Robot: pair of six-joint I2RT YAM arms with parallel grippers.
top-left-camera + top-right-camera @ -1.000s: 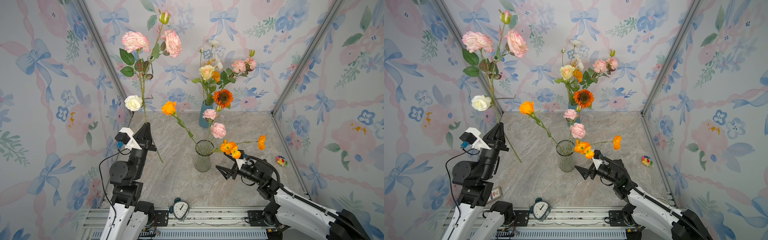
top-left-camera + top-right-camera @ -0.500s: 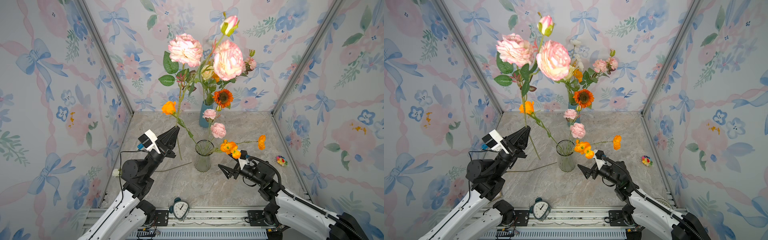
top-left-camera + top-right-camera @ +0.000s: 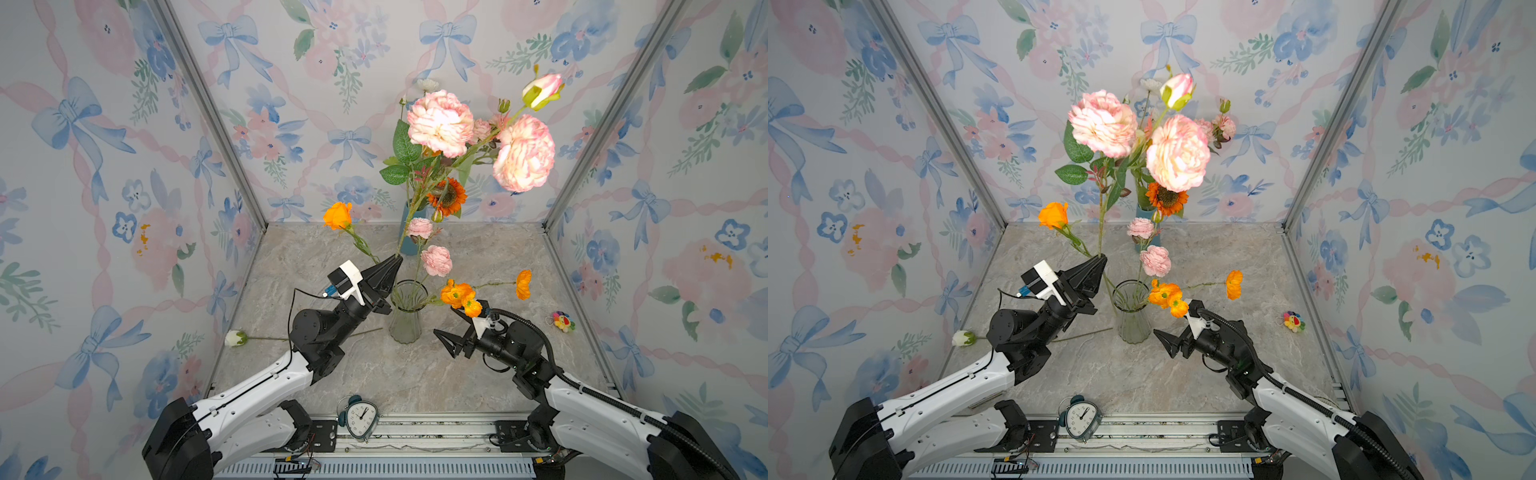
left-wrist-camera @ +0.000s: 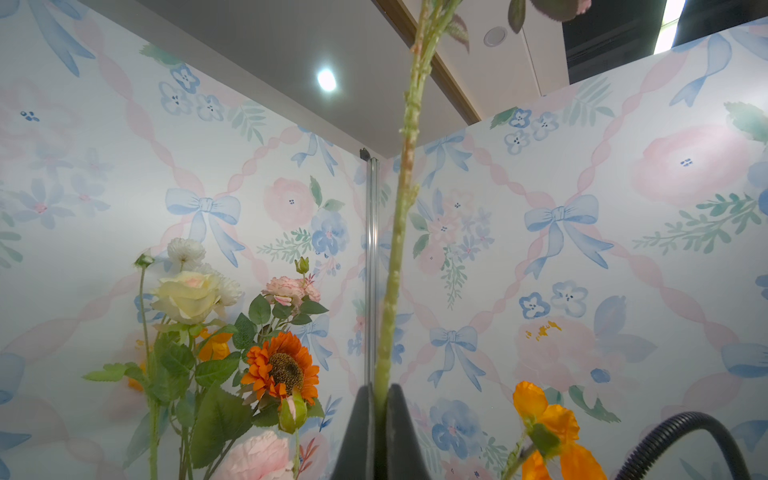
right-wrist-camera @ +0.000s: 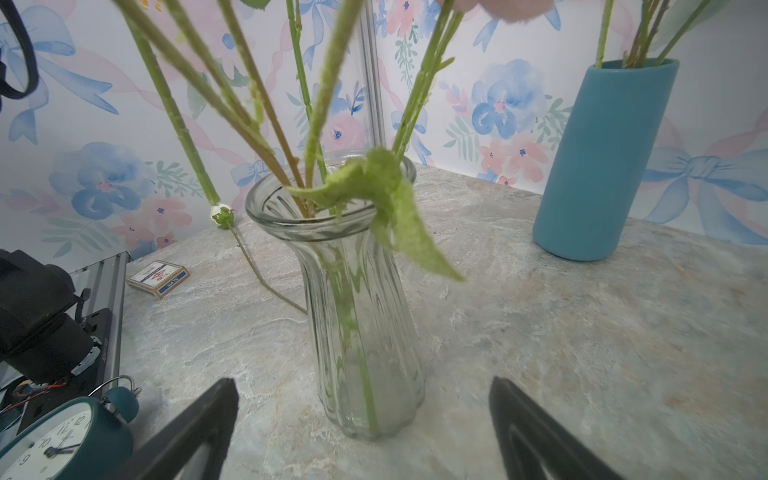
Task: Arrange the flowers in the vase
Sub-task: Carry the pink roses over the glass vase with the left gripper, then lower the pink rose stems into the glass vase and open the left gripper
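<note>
1. L gripper (image 3: 397,259): clenched on the lower stem of the pink rose spray (image 3: 440,122). In the L wrist view the fingers (image 4: 355,440) meet round the stem.
2. Change: 1 s ago this grip was out by the L wall, well apart from the glass vase (image 3: 406,316). Now the tips sit well above its rim, off to the L-arm side. Carry looks about done; insertion should be next.
3. Also changed: the white rose (image 3: 235,337) stood up by the spray 1 s ago. It now lies flat on the table (image 3: 374,374), stem end close to the glass vase, bloom far out on its L-arm side. Prob. dropped, so it needs a re-pick.
4. Axis: the spray's long axis runs steep, near upright. Blooms are on top, leaning over and past the glass vase, w/ the cut end down. In the R wrist view one stem end seems to hang outside the rim. Can't tell if it's this stem, but the spray is prob. not in yet.
5. R gripper (image 3: 444,344): jaws wide, holding nothing, low beside the glass vase on the R-arm side and facing it.
6. Farther out: the glass vase already holds orange and pink stems. The blue vase (image 5: 602,166) behind it holds the sunflower (image 3: 448,196) bunch.
</note>
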